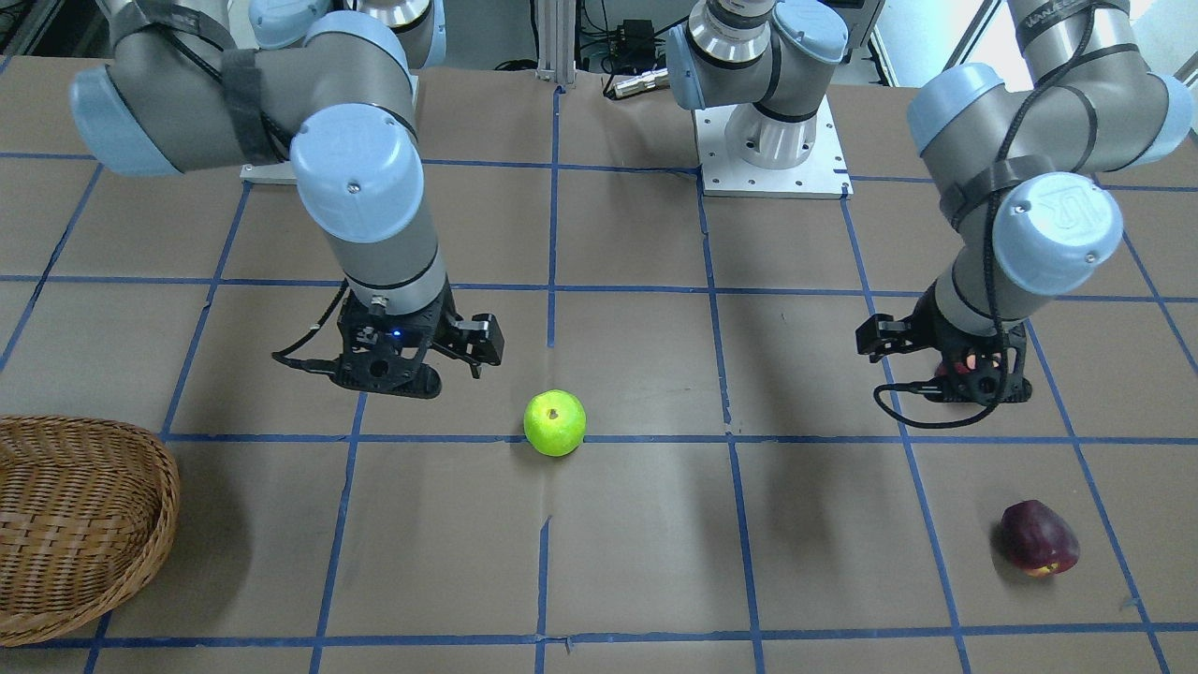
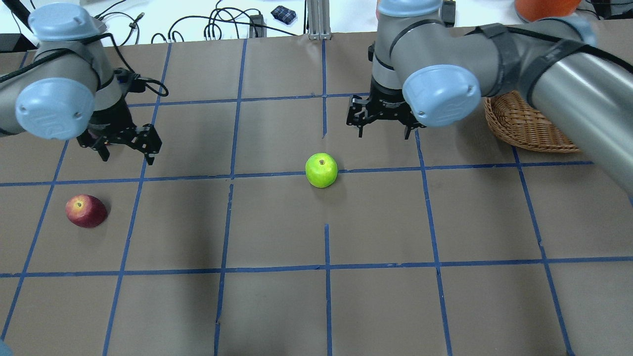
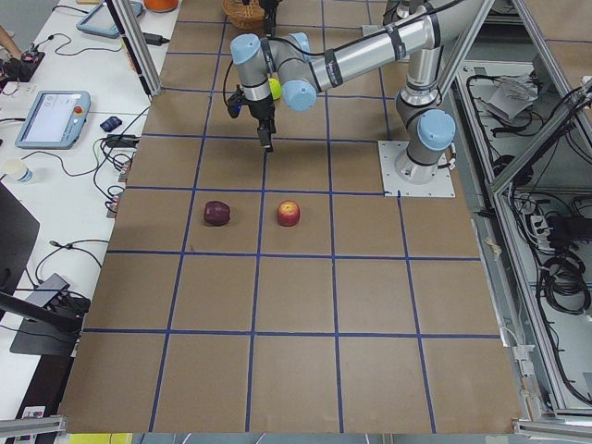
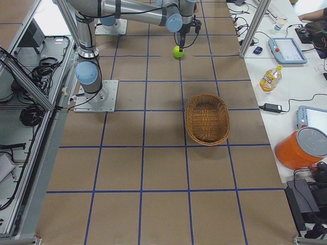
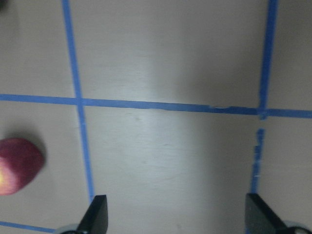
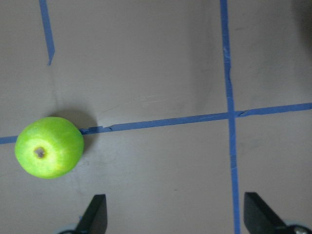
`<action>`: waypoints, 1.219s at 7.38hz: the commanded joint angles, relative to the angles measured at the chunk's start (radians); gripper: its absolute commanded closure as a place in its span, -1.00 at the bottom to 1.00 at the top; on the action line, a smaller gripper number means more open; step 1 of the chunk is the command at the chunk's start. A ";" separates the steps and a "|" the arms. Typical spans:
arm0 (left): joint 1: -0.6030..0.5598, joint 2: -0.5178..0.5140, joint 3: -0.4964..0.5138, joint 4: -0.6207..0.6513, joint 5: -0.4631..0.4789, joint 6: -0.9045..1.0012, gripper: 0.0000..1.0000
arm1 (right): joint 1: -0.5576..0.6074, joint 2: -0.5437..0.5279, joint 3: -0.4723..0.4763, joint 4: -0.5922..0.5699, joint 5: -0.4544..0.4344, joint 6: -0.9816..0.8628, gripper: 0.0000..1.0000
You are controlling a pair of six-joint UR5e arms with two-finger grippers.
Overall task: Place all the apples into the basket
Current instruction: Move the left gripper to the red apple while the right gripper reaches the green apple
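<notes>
1. Wicker basket (image 1: 168,496), near left, sits empty; none of the three apples is in yet.
2. Maroon apple (image 1: 1039,537) lies near right, green apple (image 1: 555,423) waits at centre, and red apple (image 2: 86,211) rests farther back on the right.
3. Right gripper (image 2: 384,132) hovers just beside the green apple, jaws spread, holding nothing.
4. Left gripper (image 2: 127,155) hangs near the red apple, fingers parted, also empty.
</notes>
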 commanded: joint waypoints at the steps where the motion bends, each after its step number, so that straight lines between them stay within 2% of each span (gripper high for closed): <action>1: 0.189 0.007 -0.076 0.106 0.005 0.285 -1.00 | 0.063 0.115 -0.052 -0.065 0.037 0.101 -1.00; 2: 0.254 -0.003 -0.152 0.208 0.002 0.382 -1.00 | 0.067 0.158 -0.060 -0.090 0.105 0.104 -1.00; 3: 0.306 -0.022 -0.240 0.389 0.004 0.477 -1.00 | 0.076 0.179 -0.064 -0.097 0.130 0.107 -1.00; 4: 0.325 -0.036 -0.303 0.479 -0.002 0.502 -1.00 | 0.079 0.201 -0.066 -0.098 0.133 0.107 -1.00; 8: 0.325 -0.111 -0.314 0.498 -0.015 0.498 -1.00 | 0.096 0.256 -0.069 -0.119 0.137 0.107 -1.00; 9: 0.325 -0.125 -0.312 0.551 -0.016 0.502 -1.00 | 0.096 0.264 -0.069 -0.145 0.181 0.107 -1.00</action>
